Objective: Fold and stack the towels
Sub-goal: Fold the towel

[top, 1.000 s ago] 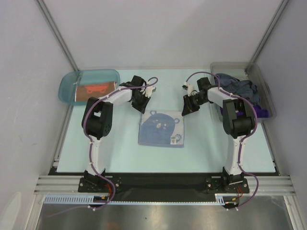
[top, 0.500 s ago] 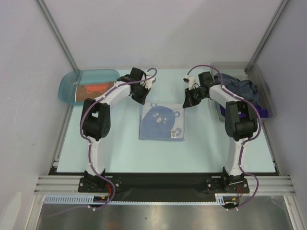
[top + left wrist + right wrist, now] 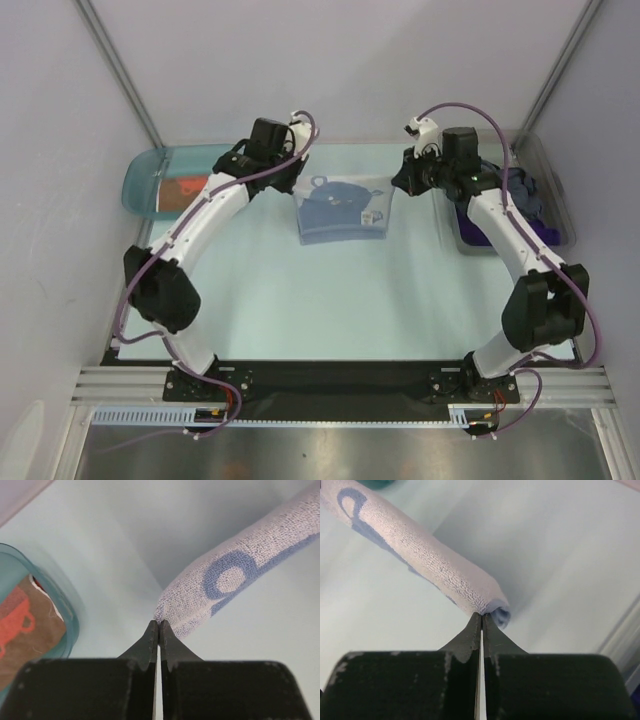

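A: We've got the left gripper (image 3: 158, 626) pinched tight on one corner of the pale blue towel (image 3: 342, 212)!

B: And our right gripper (image 3: 481, 616) clamps the other corner. The towel hangs between them at the far side of the table (image 3: 300, 300), lower edge perhaps resting on it.

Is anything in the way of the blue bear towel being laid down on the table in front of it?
Nothing visible. The left gripper and right gripper pinch the blue towel at its two ends, and the table nearer the arms shows no object in its path.
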`<state>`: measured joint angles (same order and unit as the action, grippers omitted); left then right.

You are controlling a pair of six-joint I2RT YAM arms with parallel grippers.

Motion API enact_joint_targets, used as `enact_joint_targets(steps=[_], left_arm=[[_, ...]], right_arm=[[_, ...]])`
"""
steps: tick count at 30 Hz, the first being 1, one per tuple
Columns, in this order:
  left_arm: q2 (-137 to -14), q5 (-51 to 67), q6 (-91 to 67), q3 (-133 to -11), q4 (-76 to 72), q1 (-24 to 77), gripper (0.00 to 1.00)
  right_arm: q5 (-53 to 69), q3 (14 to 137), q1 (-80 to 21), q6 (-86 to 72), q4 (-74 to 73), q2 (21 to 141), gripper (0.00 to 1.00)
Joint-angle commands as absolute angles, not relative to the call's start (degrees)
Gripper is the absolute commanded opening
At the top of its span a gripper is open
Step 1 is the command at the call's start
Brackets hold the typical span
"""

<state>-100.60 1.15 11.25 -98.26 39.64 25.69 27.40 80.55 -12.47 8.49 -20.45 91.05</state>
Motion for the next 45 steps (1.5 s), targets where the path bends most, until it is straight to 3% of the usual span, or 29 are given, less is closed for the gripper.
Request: enact_joint_targets(steps=[1,11,18,23,28,33,34,35,36,37,38,39,41,45], left_arm=[[-92.9,-3.3,9.6,-94.9,39.6,28.3,0.00],[-75.4,-3.3,2.5,-85.7,43.3,37.0,0.00],[-72.2,-0.4,-2.5,-83.5,43.3,38.8,0.00],[-81.3,-1.1,-2.2,-80.0,39.7,37.1,0.00],[-98.6,1.8,-1.9,-81.5,32.2,29.2,0.00],[-117.3,3.3,-1.1,-96.4,32.3,22.3,0.00],[-119.8,2.8,-1.4,-102.6,33.0,21.5,0.04],[-124.4,2.6,-1.6,-105.8,33.8,20.8,0.14],[-126.1,1.8,-1.5,-108.9,36.4,20.0,0.29],[-127.3,1.0,-1.7,-113.6,37.3,19.7,0.52],[-128.1,0.5,-1.2,-115.0,38.2,19.5,0.54],[-127.8,0.2,-1.0,-115.8,38.1,19.5,0.56],[-126.3,-2.5,-1.7,-115.5,38.1,19.5,0.63],[-116.7,-0.8,-7.4,-107.9,39.0,19.9,0.61]], right_arm=[[24.1,78.6,-13.3,7.6,-21.0,84.2,0.00],[16.8,70.8,-20.6,4.6,-29.1,61.0,0.00],[15.9,66.6,-24.3,0.4,-27.7,55.0,0.00],[15.9,58.5,-24.1,0.3,-16.5,62.8,0.00],[18.1,57.1,-20.0,-1.6,-3.2,81.9,0.00],[18.2,71.8,-14.9,-3.1,2.4,102.7,0.00],[18.3,74.8,-14.4,-3.5,1.5,106.1,0.02],[18.5,77.6,-14.1,-3.7,-1.5,111.0,0.12],[17.5,80.7,-13.7,-4.0,-3.1,113.2,0.20],[17.0,84.5,-13.3,-4.3,-4.3,114.6,0.28],[16.4,85.9,-13.2,-4.6,-5.9,115.8,0.39],[14.5,86.9,-13.0,-5.0,-6.6,115.7,0.41],[12.8,87.2,-12.8,-8.3,-9.9,113.7,0.42],[12.0,85.5,-13.4,-16.7,-20.0,109.3,0.39]])
